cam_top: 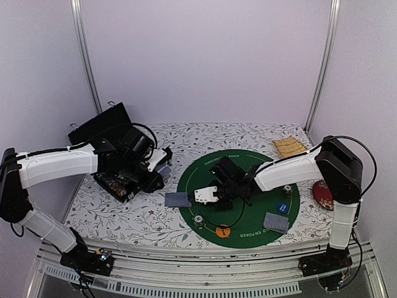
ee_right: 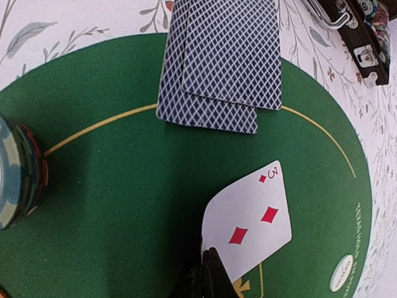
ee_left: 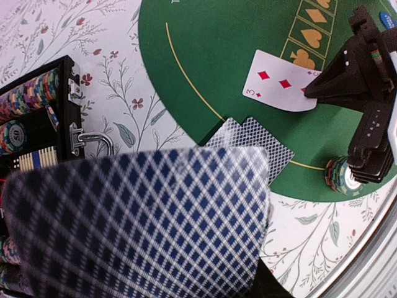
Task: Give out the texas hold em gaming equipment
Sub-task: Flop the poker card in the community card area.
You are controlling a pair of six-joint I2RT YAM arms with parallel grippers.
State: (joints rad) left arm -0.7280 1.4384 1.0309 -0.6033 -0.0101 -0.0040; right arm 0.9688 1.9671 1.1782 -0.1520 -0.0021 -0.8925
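My right gripper is shut on the near edge of a face-up three of diamonds, holding it just over the green poker mat. From above, that gripper is at the mat's left half. Two face-down blue-backed cards overlap at the mat's left rim, beyond the held card. My left gripper hangs beside the chip case, shut on a deck of cards whose back hides its fingers in the left wrist view. A chip stack stands near the mat's front.
An open black chip case lies at the left. Another pair of face-down cards, an orange disc and a blue disc lie on the mat. At the right are a red cushion and a tan slatted mat.
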